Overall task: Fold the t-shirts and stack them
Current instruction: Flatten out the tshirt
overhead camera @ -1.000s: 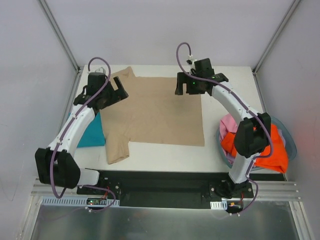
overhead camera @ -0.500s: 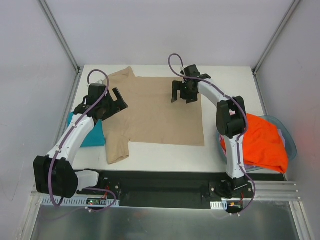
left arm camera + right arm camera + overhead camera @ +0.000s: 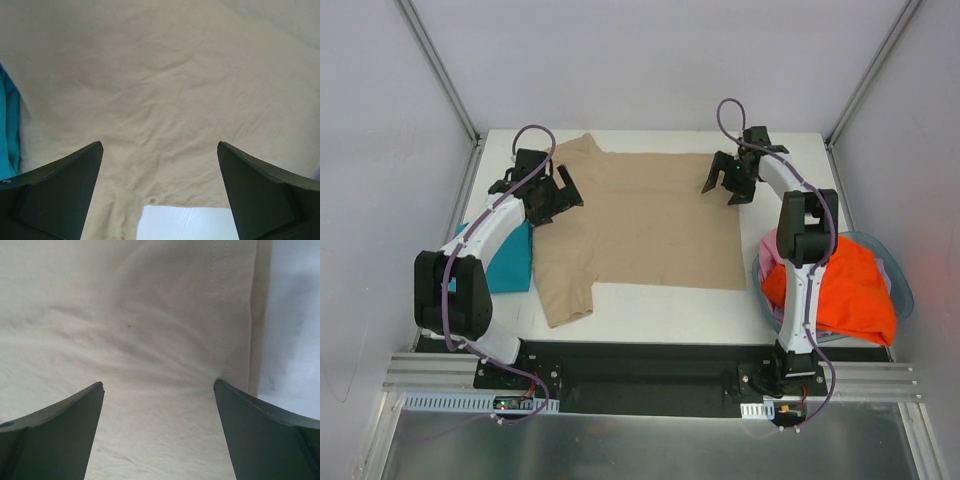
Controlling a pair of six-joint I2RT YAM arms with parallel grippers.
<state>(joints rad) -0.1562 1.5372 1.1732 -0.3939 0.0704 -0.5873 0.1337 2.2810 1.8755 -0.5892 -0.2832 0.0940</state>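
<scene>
The large tan t-shirt (image 3: 640, 225) lies spread flat on the white table, one sleeve at the far left and one at the near left. My left gripper (image 3: 548, 193) is open over its left side; the left wrist view shows tan cloth (image 3: 160, 95) between the spread fingers (image 3: 55, 195). My right gripper (image 3: 727, 182) is open over the shirt's far right corner; the right wrist view shows the hemmed edge (image 3: 220, 315) between the fingers (image 3: 270, 435). A teal shirt (image 3: 508, 262) lies folded at the left, partly under the tan one. An orange shirt (image 3: 840, 290) and pink cloth (image 3: 775, 250) sit in the basket.
The round blue-grey basket (image 3: 902, 285) stands at the right table edge beside the right arm's base. Grey enclosure walls and metal posts surround the table. Bare white table (image 3: 660, 305) shows along the near edge and the far strip.
The tan shirt has shifted right. The right gripper has moved right to the shirt's far right corner. The left gripper has moved lower.
</scene>
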